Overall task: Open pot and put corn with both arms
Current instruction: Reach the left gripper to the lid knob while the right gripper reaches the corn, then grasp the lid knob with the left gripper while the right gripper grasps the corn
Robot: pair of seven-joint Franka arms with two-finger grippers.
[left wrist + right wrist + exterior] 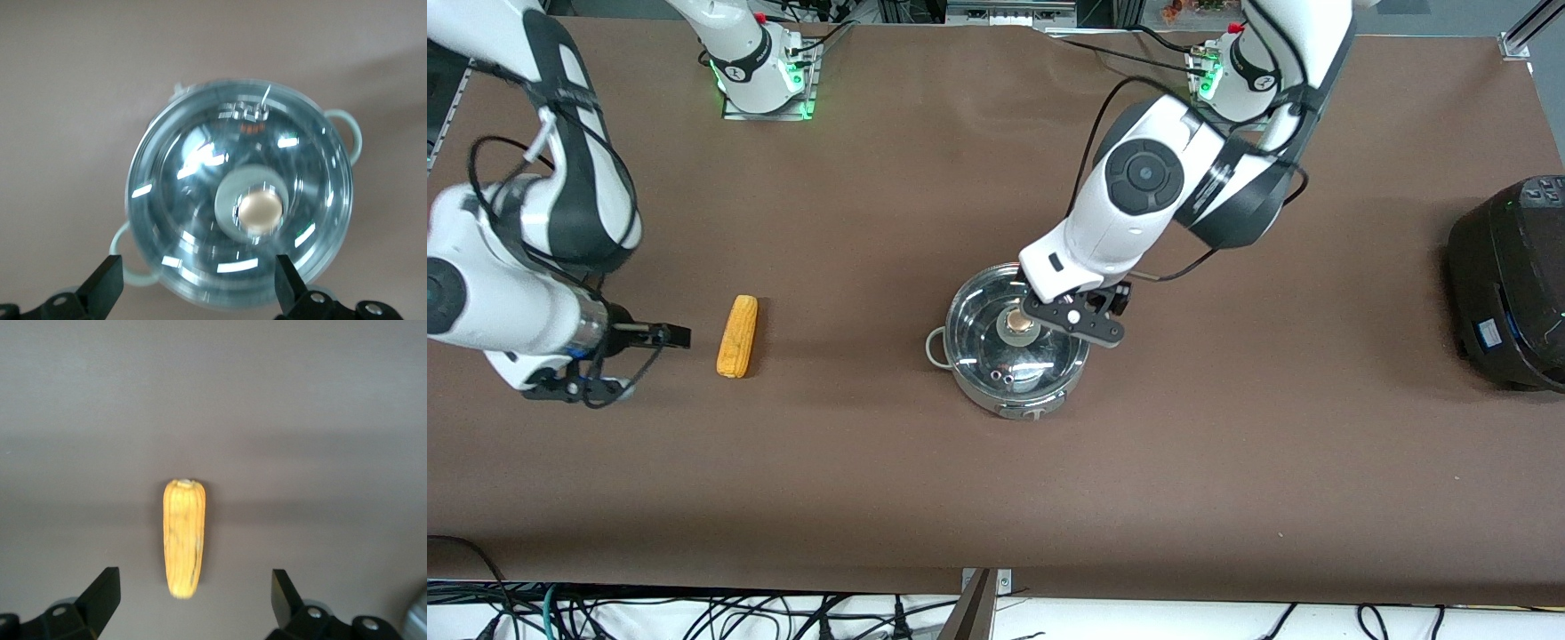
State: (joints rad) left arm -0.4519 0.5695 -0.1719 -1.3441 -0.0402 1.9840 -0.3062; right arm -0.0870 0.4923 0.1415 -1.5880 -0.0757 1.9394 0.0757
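Left hand [197, 283]: fingers spread, over lidded shiny steel pot [1016, 341] with copper-coloured knob [259, 209]. Right hand [193, 600]: fingers spread, beside yellow-orange corn cob [737, 336] on brown counter [871, 222].

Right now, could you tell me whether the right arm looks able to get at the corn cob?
Probably yes. The right end effector is open beside the corn cob, which lies alone on the bare table with nothing between them, and the wrist view shows the cob lined up with its fingers.

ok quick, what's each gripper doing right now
Left gripper: open, empty, over the pot lid's knob.
Right gripper: open, empty, beside the corn.
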